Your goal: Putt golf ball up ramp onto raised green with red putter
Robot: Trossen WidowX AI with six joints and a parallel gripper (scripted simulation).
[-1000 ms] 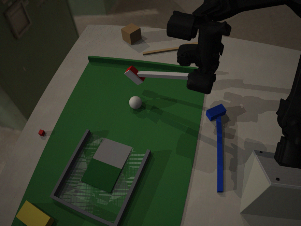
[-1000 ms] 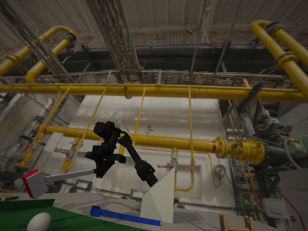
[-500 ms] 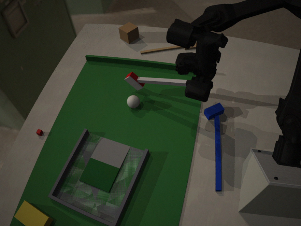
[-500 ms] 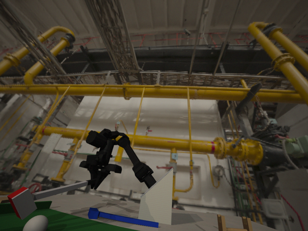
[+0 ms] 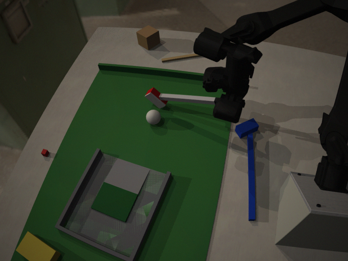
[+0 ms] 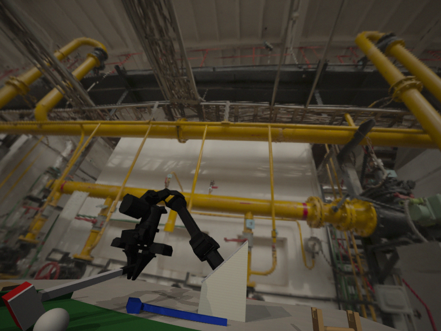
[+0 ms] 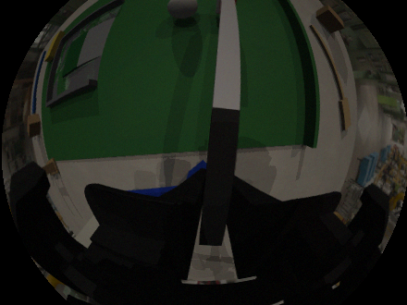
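Presently the grey-shafted putter with the red-backed block head (image 5: 155, 97) is clamped at its shaft end by the black parallel-jaw gripper (image 5: 226, 110). Its head is seen just beside the white golf ball (image 5: 153, 116) on the green felt mat (image 5: 92, 118), perhaps slightly raised.

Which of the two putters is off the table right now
The red putter. The gripper is shut on its grey shaft, holding its head just behind the ball. The blue putter lies flat on the table beside the green mat.

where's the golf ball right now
In the top view the golf ball sits on the green mat, just below the red putter's head, above the grey-walled ramp.
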